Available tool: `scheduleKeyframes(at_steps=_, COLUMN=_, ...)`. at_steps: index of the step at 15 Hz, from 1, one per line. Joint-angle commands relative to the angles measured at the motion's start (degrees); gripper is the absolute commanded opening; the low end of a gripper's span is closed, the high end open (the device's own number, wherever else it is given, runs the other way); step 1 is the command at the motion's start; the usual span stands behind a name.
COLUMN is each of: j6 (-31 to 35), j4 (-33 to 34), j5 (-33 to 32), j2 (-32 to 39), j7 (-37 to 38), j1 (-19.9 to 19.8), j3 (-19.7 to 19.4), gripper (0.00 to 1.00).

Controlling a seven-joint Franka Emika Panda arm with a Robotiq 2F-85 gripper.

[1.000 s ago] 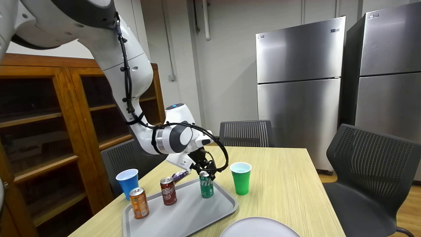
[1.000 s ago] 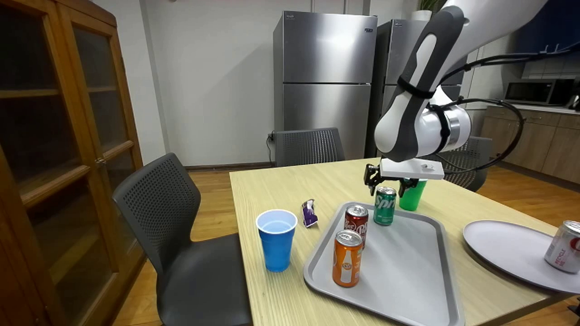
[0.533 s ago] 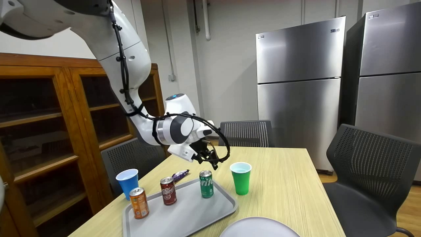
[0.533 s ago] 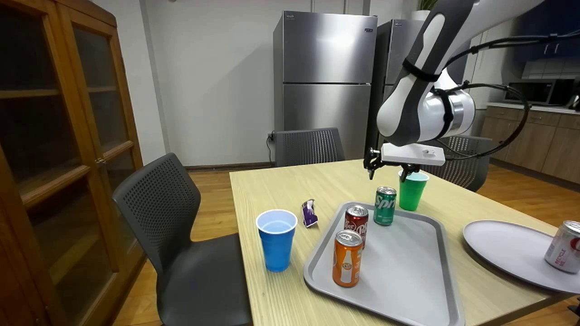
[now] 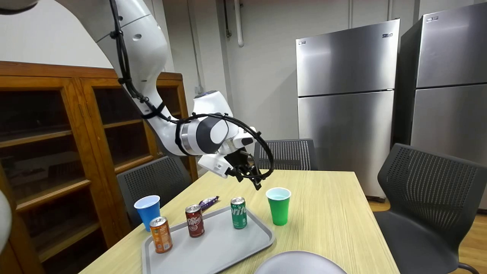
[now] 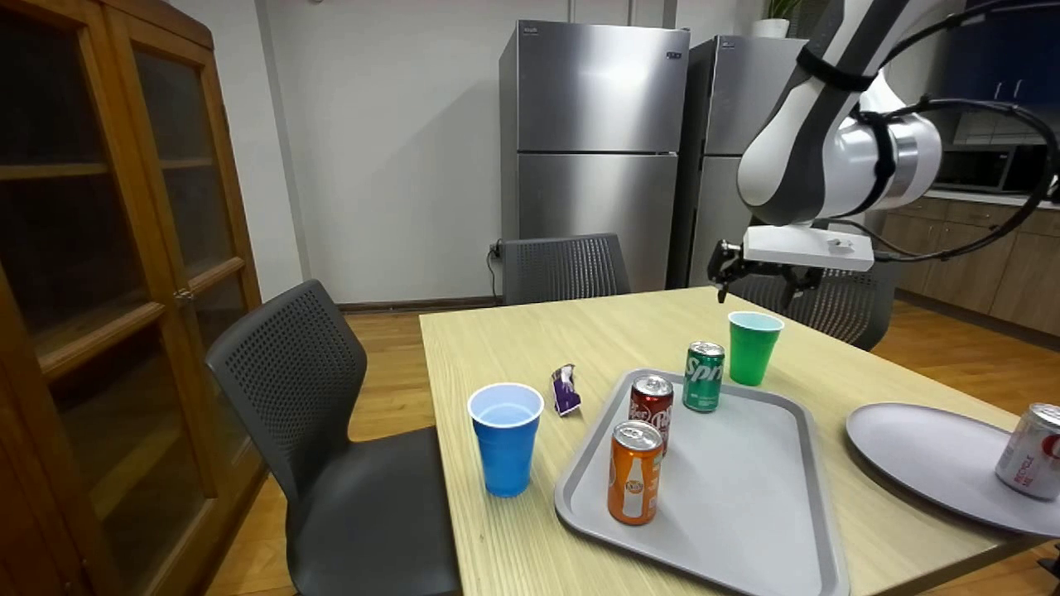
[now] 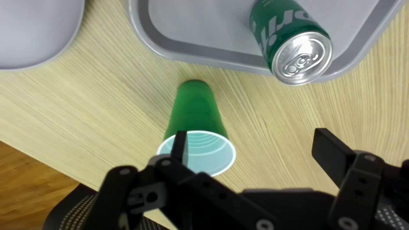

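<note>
At the left of an exterior view stands a brown wooden cabinet (image 6: pixel 124 327) with glass-paned doors, then a dark grey chair (image 6: pixel 290 397) with a perforated back. On the pale wood-grained tabletop (image 6: pixel 530 331), a tall blue plastic cup (image 6: pixel 507 447) stands upright near a grey rounded-corner tray (image 6: pixel 745 497), and a crumpled purple packet (image 6: pixel 566 393) lies just off the tray's edge. On the tray, an orange metal can (image 6: pixel 635 480) partly hides a dark red metal can (image 6: pixel 652 404); farther along stands a green metal can (image 6: pixel 703 379) with white lettering. Next is the black two-fingered hand (image 6: pixel 754 300), its fingers spread wide apart, hanging above the tabletop near a green plastic cup (image 6: pixel 752 354). That cup stands upright just beside the tray; in the wrist view one finger covers part of its rim. At far right, a silver metal can (image 6: pixel 1031 451) rests on a flat lilac-grey plate (image 6: pixel 919 455), cut off at the view's edge.
</note>
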Motion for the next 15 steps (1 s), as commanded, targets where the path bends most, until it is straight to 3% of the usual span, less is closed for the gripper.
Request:
scheduleKeyframes(at_steps=1, j6=-3.83, j4=-5.02, j5=-2.12, j2=-6.95, j7=2.06, j1=3.08, j3=-6.1, gripper=1.0)
scheduleKeyframes(at_steps=10, j6=-7.43, j4=-8.03, j5=-7.78, j2=-10.54, j7=4.69, j1=5.63, j3=-19.39, gripper=1.0)
scheduleKeyframes(at_steps=15, j6=-8.22, j4=-9.53, j5=-10.39, j2=-10.34, j7=6.97, j1=6.69, j3=-24.62, gripper=1.0)
